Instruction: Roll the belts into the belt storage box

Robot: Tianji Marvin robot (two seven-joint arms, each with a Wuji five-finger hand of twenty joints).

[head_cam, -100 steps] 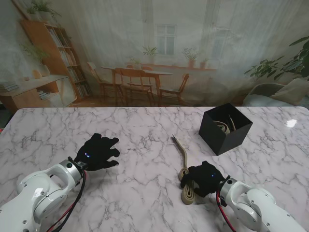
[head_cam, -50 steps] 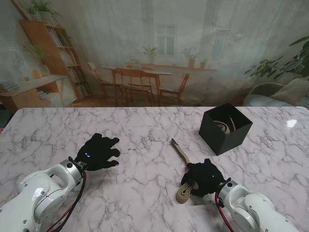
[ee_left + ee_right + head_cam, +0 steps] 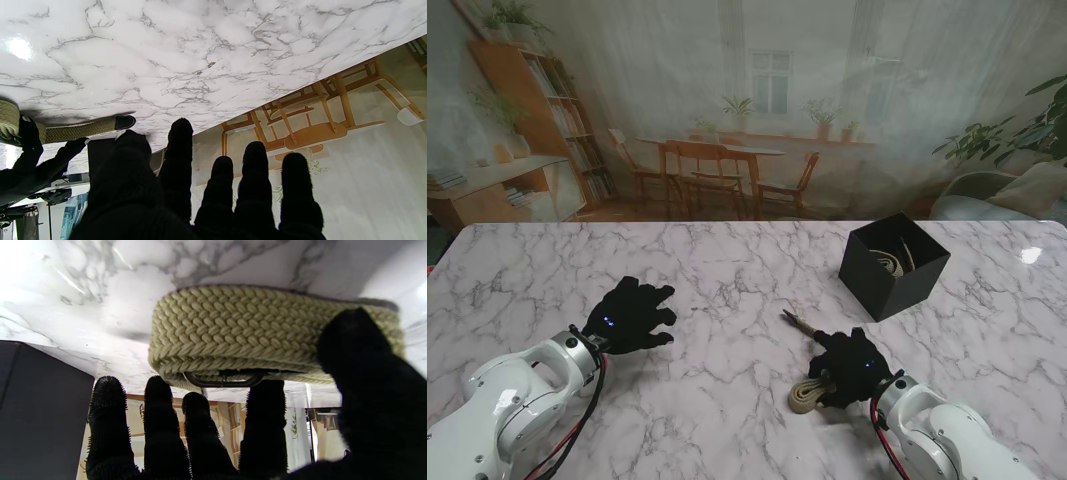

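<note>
Here the right hand [image 3: 851,366] rests on the marble worktop [image 3: 727,270], grasping the woven tan belt [image 3: 807,394]. From the right wrist, the belt [image 3: 240,336] shows as a partly wound coil with a dark metal buckle loop at its inner side; the thumb [image 3: 353,340] presses against the outside of the coil while the other fingers [image 3: 263,406] reach under and beside it. In the stand view, a flattened loop of belt lies on the worktop just nearer to me than the hand's left side, and the dark-tipped free end [image 3: 793,319] pokes out on the far side of the hand.

The black belt storage box [image 3: 893,265] stands open, farther from me than the right hand and slightly to its right, apart from it. Another rolled belt [image 3: 889,262] lies inside it.

The left hand [image 3: 632,314] sits well to the left of the right hand, released, fingers spread, holding nothing.
</note>
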